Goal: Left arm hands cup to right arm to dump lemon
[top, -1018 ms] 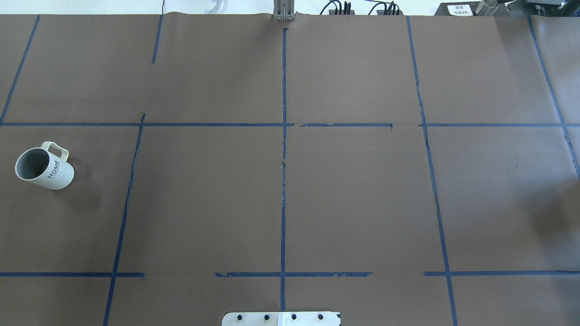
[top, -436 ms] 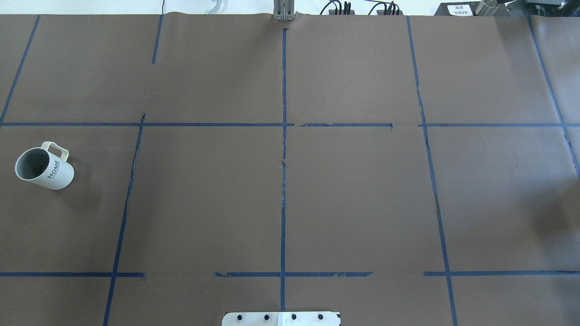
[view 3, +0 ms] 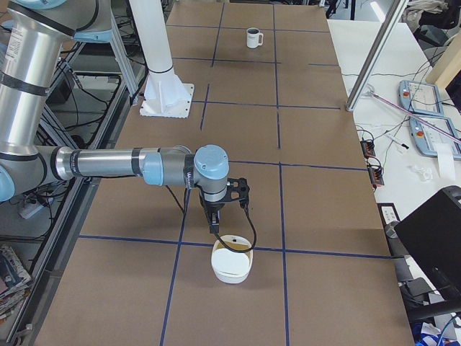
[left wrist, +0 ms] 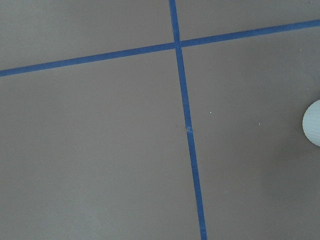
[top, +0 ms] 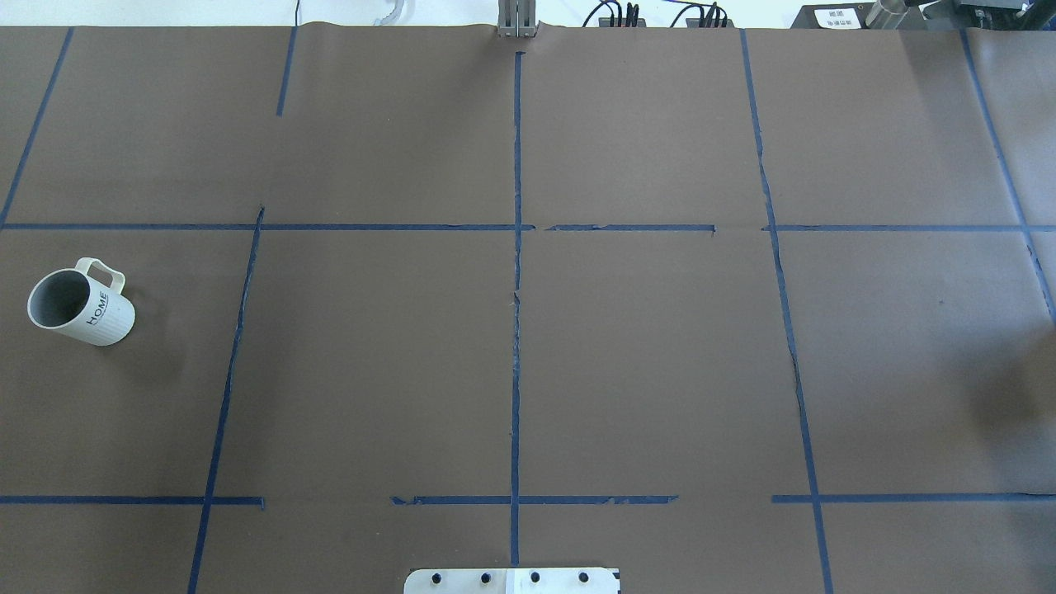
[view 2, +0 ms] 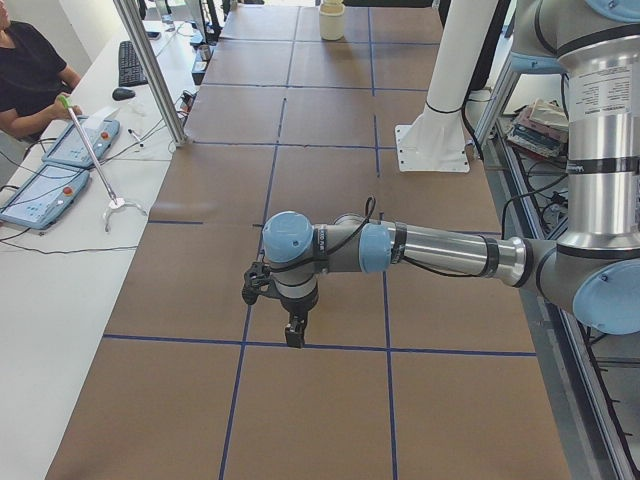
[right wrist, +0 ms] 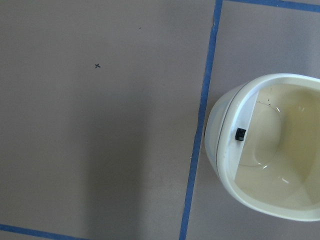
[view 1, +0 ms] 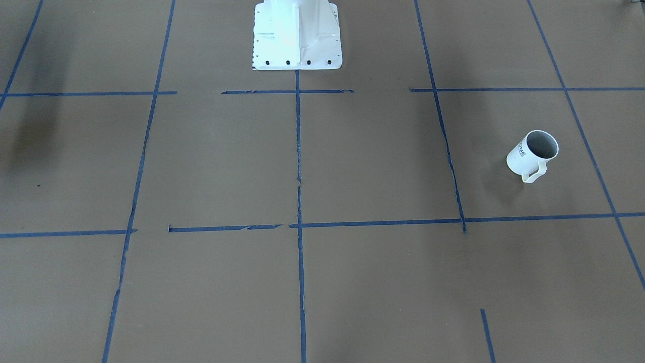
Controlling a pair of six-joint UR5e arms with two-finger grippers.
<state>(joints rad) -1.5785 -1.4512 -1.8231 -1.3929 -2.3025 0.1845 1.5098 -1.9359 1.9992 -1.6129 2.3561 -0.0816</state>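
The cream-white cup (top: 81,307) stands upright on the brown table at its left end, handle towards the far side, and also shows in the front view (view 1: 534,154) and far off in the right view (view 3: 253,37). Its grey inside shows no lemon; the lemon is out of sight. The left gripper (view 2: 294,338) hangs low over the table, away from the cup; I cannot tell whether it is open. The right gripper (view 3: 215,226) hovers just above a white bowl (view 3: 232,265); I cannot tell its state either. Neither gripper shows in the overhead, front or wrist views.
The white bowl (right wrist: 270,150) is empty and sits beside a blue tape line. The white robot pedestal (view 1: 297,35) stands at the table's near side. An operator (view 2: 30,70) sits by tablets on a side desk. A pale rounded edge (left wrist: 312,130) shows at the left wrist view's border.
The cup has not moved. The faint shadow at the overhead view's right edge has stayed in place.
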